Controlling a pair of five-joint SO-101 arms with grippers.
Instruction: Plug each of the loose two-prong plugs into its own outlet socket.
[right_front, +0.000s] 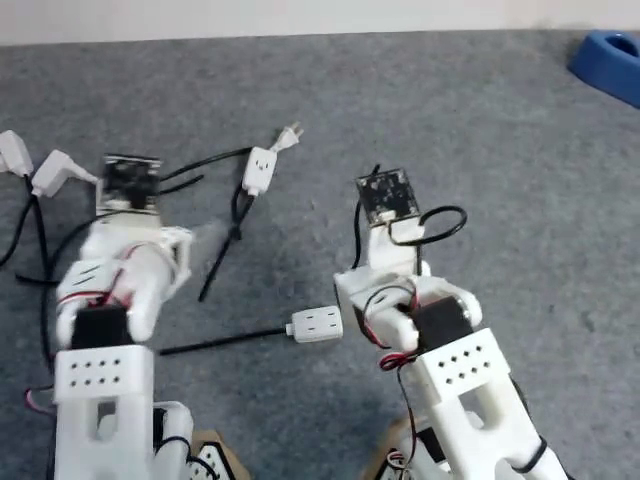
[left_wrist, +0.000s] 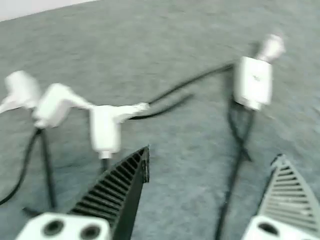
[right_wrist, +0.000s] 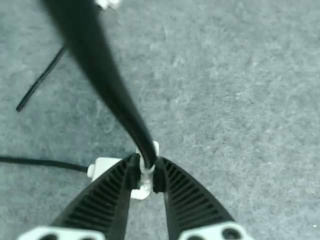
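In the right wrist view my right gripper (right_wrist: 145, 167) is shut on the black cable just above a small white two-prong plug (right_wrist: 148, 175), and the cable (right_wrist: 100, 70) runs up past the camera. Just below and beside it lies a white outlet socket (right_wrist: 106, 168), also seen beside the right arm in the high view as the white outlet socket (right_front: 317, 323). My left gripper (left_wrist: 212, 155) is open above the carpet with nothing between its fingers. Ahead of it lie three white outlet sockets with plugs (left_wrist: 55, 102) in them and another white socket block (left_wrist: 253, 82) with a plug (left_wrist: 271, 46) at its far end.
Grey carpet covers the whole work area. Black cables (right_front: 225, 245) trail between the arms and along the left edge. Two white outlet sockets with plugs (right_front: 52, 172) in them lie at the far left. A blue container (right_front: 612, 62) sits at the back right corner.
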